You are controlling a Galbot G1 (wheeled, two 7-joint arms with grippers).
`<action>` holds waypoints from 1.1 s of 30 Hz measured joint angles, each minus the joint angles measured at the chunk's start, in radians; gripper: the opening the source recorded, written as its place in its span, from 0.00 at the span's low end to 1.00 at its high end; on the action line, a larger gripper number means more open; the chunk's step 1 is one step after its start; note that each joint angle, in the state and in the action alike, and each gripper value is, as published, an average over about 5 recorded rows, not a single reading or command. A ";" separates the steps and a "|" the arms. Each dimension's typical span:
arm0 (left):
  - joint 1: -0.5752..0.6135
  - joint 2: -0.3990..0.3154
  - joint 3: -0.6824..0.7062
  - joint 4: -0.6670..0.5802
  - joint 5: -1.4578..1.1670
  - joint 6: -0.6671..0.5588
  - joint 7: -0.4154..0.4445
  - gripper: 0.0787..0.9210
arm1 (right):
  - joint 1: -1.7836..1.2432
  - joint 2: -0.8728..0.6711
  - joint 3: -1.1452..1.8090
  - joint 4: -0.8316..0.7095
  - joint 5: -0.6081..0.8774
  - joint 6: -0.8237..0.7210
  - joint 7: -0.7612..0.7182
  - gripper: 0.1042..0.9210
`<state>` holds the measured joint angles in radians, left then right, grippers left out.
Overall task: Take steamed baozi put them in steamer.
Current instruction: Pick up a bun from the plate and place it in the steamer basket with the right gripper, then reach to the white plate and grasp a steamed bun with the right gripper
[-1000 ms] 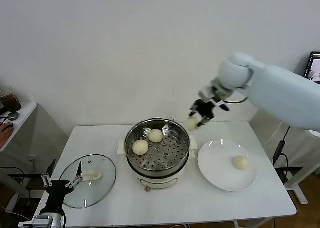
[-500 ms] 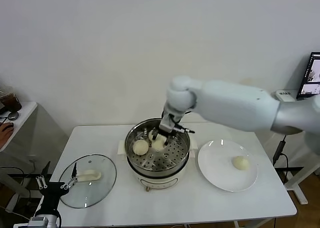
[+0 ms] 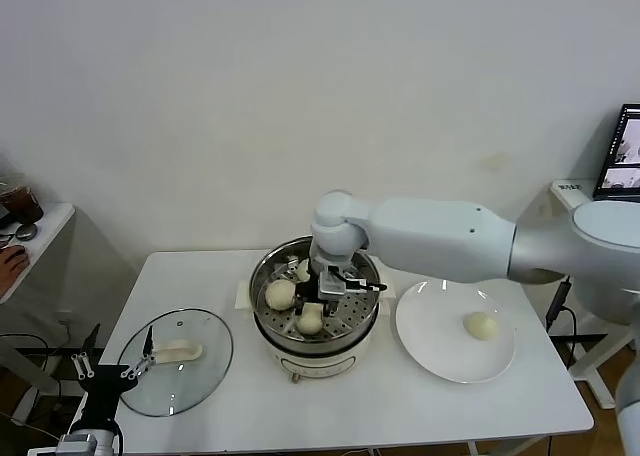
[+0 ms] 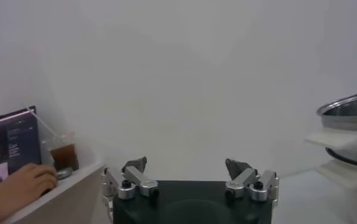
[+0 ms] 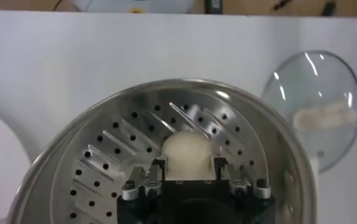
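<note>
left gripper (image 3: pixel 115 371) parked high over bench (image 3: pixel 330 411) edge, fingers apart, empty | glass lid (image 3: pixel 176 361) flat on bench | steamer (image 3: pixel 316 301) centre: right gripper (image 3: pixel 312 314) down on tray, fingers clamped on baozi (image 5: pixel 184 155) (two more already inside) | plate (image 3: pixel 455 328): last bun (image 3: pixel 482 325) waiting | risk: sticky dough lifts out on release.
</note>
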<state>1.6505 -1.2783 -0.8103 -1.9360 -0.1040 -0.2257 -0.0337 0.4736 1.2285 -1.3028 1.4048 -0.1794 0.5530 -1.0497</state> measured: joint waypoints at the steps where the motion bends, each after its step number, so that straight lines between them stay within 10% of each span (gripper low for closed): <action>1: -0.001 -0.001 0.001 0.001 0.000 0.000 0.000 0.88 | -0.002 -0.001 -0.001 0.002 -0.005 0.006 0.000 0.49; 16: -0.005 -0.001 0.007 0.005 0.003 -0.001 0.000 0.88 | 0.008 -0.053 0.041 -0.025 -0.018 0.038 0.023 0.87; 33: -0.019 0.016 0.033 0.002 0.003 -0.001 0.001 0.88 | 0.085 -0.270 0.161 -0.014 0.168 -0.181 0.028 0.88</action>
<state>1.6315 -1.2620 -0.7768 -1.9338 -0.1014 -0.2265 -0.0330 0.5581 0.9581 -1.1416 1.3911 -0.0110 0.3716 -1.0220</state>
